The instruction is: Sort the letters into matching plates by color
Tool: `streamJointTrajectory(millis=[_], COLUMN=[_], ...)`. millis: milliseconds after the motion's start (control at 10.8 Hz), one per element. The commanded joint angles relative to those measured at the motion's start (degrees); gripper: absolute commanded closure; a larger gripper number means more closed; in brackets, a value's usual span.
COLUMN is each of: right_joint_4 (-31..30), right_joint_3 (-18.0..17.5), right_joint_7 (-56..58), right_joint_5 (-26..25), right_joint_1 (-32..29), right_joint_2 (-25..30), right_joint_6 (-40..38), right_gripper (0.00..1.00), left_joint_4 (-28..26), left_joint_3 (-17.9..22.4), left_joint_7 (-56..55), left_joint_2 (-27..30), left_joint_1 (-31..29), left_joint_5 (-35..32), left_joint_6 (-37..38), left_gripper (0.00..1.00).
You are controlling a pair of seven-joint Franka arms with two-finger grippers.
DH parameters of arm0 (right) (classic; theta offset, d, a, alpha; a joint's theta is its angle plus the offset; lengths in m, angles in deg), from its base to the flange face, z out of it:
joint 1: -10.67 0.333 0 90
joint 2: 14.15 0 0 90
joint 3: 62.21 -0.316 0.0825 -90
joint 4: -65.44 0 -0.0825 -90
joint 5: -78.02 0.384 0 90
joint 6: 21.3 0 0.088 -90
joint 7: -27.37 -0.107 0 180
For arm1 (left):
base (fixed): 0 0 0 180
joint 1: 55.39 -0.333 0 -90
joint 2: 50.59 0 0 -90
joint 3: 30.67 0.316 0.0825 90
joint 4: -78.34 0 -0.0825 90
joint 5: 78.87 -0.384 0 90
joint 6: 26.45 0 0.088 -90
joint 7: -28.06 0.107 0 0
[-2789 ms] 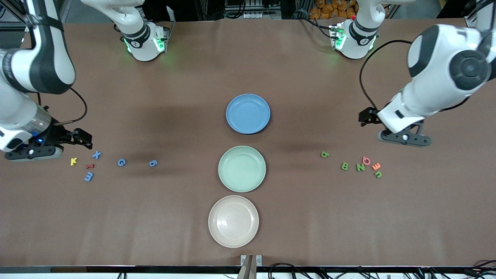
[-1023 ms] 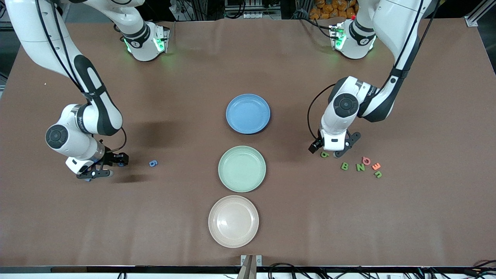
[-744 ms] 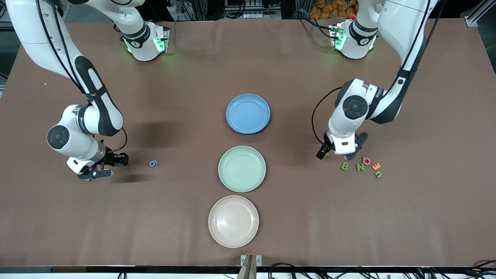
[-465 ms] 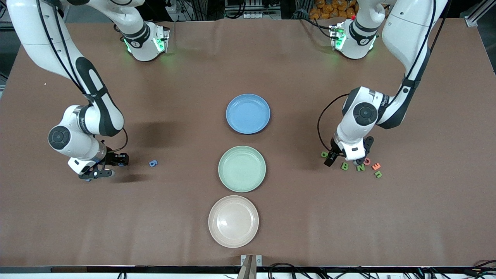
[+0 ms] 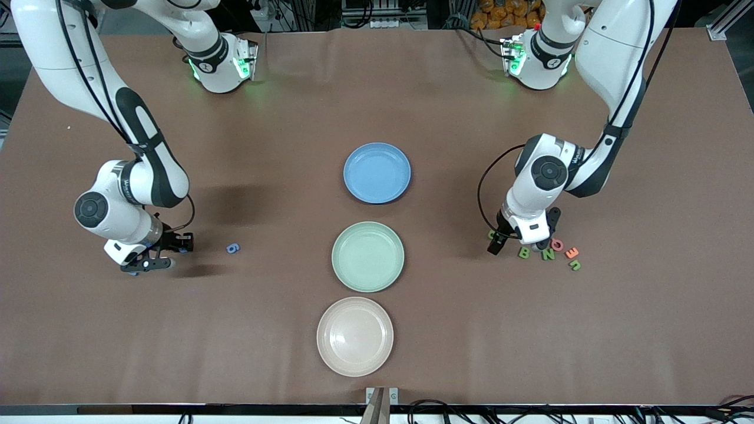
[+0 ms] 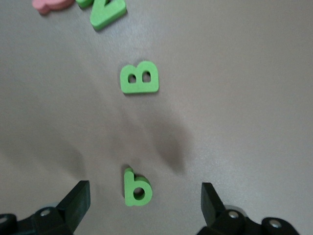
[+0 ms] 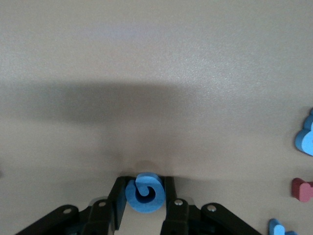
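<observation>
The small blue foam letter G (image 7: 145,193) sits between the fingers of the right gripper (image 7: 145,198), which press on both its sides, low at the right arm's end of the brown table (image 5: 283,106). A blue 6 (image 5: 233,248) lies just beside, with bare cloth around it up to the round blue plate (image 5: 377,172) and the pale mint green plate (image 5: 368,257). The left gripper (image 6: 142,205) hangs wide open, holding nothing, over a green 6-like piece (image 6: 136,188); a green B (image 6: 140,78) lies near, and perhaps an N.
</observation>
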State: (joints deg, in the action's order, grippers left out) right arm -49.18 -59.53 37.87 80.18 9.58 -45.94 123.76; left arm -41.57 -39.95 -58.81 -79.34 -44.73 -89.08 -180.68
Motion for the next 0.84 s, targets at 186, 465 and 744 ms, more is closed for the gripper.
streamJointTrajectory(millis=[186, 465, 744], right_joint_4=[0.80, 5.52, 9.50], right_joint_3=[-0.57, -0.66, -0.57], right_joint_7=[0.84, 0.05, -2.93], right_joint_5=[0.92, 1.00, 1.09], right_joint_1=[0.47, 3.10, 8.11], right_joint_2=[1.27, 4.44, 4.19], right_joint_6=[-0.73, -10.10, -14.98], right_gripper=[1.00, 1.00, 1.00], left_joint_4=[-1.73, -1.65, -1.65], left_joint_3=[0.22, 0.22, 0.22], left_joint_7=[-2.87, -2.87, -2.96], left_joint_2=[-1.13, -1.92, -2.36], left_joint_1=[0.50, 0.67, 0.59], left_joint_5=[-1.92, -3.40, -5.17], left_joint_6=[-4.15, -4.24, -4.24], left_gripper=[0.00, 0.00, 0.00])
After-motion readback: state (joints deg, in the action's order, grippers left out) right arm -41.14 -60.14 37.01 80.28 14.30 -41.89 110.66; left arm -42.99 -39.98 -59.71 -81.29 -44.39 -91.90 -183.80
